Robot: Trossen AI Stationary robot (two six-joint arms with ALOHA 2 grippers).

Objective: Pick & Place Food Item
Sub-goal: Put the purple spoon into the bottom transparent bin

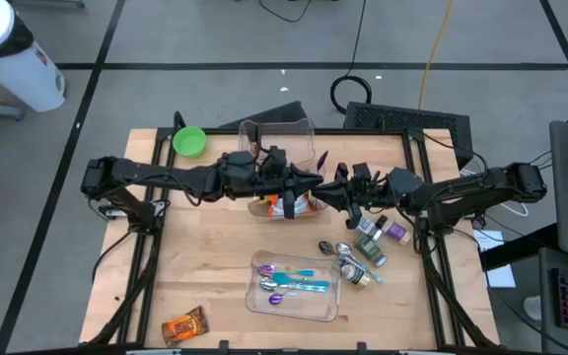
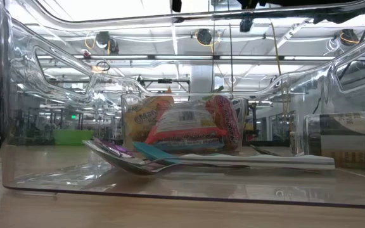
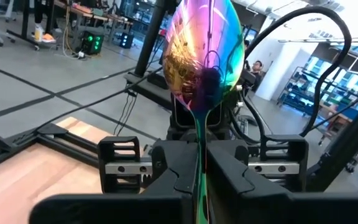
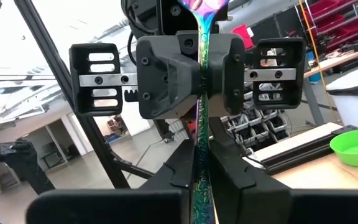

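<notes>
Looking down, you see the left gripper (image 1: 304, 181) and right gripper (image 1: 331, 187) meeting mid-table above a snack bag (image 1: 286, 204), with a tray (image 1: 328, 301) of spoons nearer. From the left wrist, its fingers (image 3: 235, 177) pinch an iridescent spoon (image 3: 202, 56), bowl up. From the right wrist, its fingers (image 4: 229, 177) clamp that spoon's handle too.

Bright overhead lighting, window glare, soft shadows, blurred wrist foregrounds

A green bowl (image 1: 189, 141) sits at the table's (image 1: 205, 256) far-left corner.
</notes>
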